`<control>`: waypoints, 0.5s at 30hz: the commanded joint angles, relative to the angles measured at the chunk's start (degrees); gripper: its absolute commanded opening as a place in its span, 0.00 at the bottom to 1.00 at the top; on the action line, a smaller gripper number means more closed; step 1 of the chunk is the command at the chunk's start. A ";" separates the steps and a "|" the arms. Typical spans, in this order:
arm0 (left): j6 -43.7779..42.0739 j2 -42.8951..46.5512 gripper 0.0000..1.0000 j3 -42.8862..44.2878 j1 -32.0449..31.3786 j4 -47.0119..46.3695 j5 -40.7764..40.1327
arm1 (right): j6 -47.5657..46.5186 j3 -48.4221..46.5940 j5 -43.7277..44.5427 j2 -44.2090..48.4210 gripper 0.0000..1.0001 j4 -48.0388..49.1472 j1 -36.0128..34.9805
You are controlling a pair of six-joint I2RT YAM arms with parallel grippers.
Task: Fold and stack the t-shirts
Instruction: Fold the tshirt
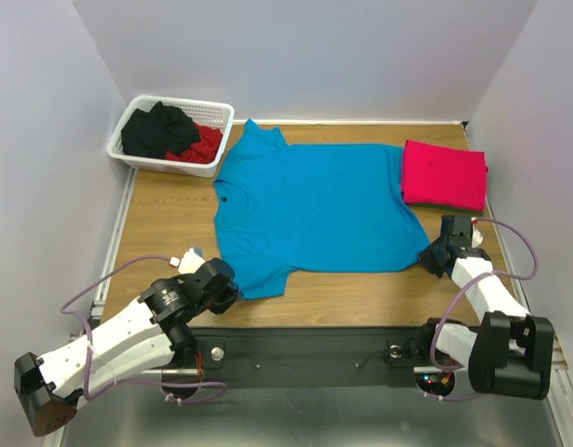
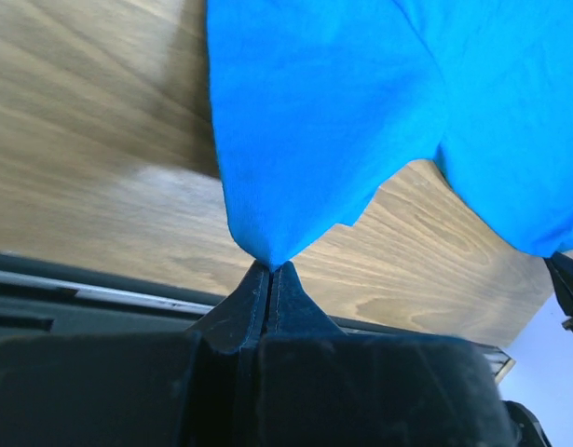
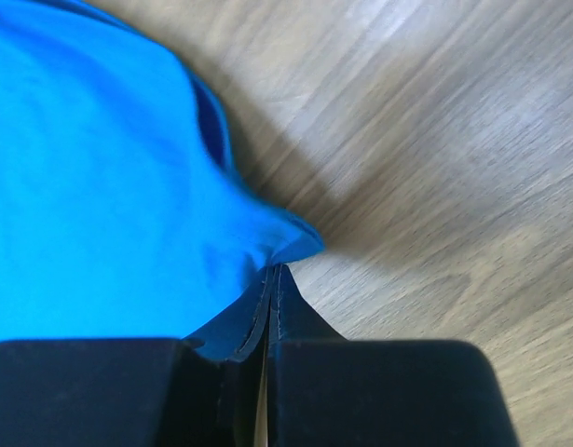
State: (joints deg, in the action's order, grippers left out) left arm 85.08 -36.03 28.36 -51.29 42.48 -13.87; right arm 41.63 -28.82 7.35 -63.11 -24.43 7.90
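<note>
left gripper pinching blue t-shirt sleeve tip, right gripper pinching hem corner, near worktop edge. lift evenly, keep cloth taut, fold to far edge.

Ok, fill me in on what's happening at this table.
Both arms have hold of the turquoise t-shirt, which lies spread flat on the table. The left claw is shut on its near sleeve, and the right claw is shut on its near hem corner. It has not been folded yet. The pinkish-red t-shirt sits folded at the far right. A white basket holding dark and red clothes stands far left.
</note>
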 commanded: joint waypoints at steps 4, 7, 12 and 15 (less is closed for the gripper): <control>2.81 4.03 0.00 5.39 0.13 9.72 -1.43 | 0.91 -0.27 -2.43 9.40 0.00 -5.19 -0.08; 3.34 4.57 0.00 6.09 0.13 10.08 0.33 | 4.95 -1.50 -3.83 13.53 0.00 -9.58 -0.08; 3.08 3.34 0.00 6.71 0.13 12.62 2.53 | 6.27 -3.35 -4.63 20.12 0.00 -15.64 -0.08; 3.08 4.65 0.00 7.85 0.05 13.77 2.79 | 6.80 -4.14 -5.94 22.32 0.01 -19.07 -0.08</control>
State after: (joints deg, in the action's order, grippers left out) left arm 87.39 -32.23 33.01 -51.29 52.23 -11.27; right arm 46.61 -29.95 3.20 -43.13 -38.00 7.90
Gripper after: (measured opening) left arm 0.033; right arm 0.012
